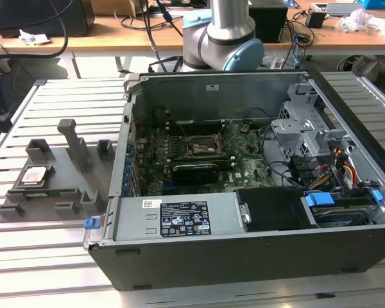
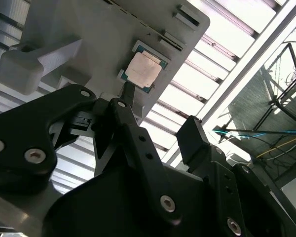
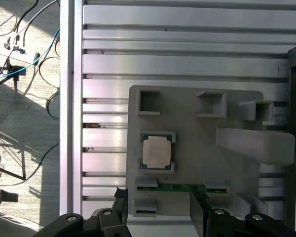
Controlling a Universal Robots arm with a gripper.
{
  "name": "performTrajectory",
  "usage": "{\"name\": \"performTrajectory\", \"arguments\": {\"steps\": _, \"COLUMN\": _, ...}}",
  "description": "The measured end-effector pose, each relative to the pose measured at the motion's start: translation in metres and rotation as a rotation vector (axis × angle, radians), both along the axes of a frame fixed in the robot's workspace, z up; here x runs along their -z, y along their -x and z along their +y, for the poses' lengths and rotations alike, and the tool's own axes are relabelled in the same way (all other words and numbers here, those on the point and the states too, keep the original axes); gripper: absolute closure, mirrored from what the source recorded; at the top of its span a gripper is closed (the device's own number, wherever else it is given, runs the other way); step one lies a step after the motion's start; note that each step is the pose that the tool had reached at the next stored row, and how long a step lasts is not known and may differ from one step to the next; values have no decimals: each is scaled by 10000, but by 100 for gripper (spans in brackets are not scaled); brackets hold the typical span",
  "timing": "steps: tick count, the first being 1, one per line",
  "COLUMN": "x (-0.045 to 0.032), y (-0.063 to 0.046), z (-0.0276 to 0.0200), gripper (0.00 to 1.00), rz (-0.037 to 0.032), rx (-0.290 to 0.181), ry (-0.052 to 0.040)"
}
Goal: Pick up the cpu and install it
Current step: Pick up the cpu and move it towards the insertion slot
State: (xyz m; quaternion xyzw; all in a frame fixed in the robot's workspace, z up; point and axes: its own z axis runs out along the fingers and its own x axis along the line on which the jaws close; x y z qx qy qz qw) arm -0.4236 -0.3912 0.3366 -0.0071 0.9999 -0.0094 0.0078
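- Second wrist view puts my black metal pincer (image 2: pixel 160 111) nearest. Its two fingers (image 2: pixel 129 96) stand spread apart with nothing between them, so it is released and empty.
- Just past the fingertips lies the cpu (image 2: pixel 144 70), a small flat square chip with a silvery-grey top and a thin darker rim. It rests flat in a shallow pocket of a grey plastic holding tray (image 2: pixel 89 29), and I am not touching it.
- I judge the step in hand to be the approach for the pick. To do it well I should centre the fingers over the chip, square them to two opposite edges, keep level and close gently on the rim alone. The pocket's raised corner lips leave little room, and a tilted grip could scrape them.
- In the first wrist view a thin green board (image 3: pixel 177 187) stands on edge in a slot just beside the chip's pocket. I count it as something to stay clear of.
- The tray sits on a silver slatted aluminium table (image 1: pixel 38 269), to the exterior view's left of an open dark computer case (image 1: pixel 244 263).
- Inside the case a square metal-framed socket (image 1: pixel 202 146) lies well apart from the chip.
- Farthest off, a wooden bench (image 1: pixel 115 33) runs behind the case, and loose cables (image 3: pixel 19 89) trail over the floor.
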Motion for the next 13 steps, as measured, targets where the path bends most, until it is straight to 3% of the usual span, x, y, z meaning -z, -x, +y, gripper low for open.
{"name": "performTrajectory", "arguments": {"steps": 13, "x": 177, "y": 0, "z": 0, "gripper": 38, "rz": 1, "rx": 0, "ry": 0}}
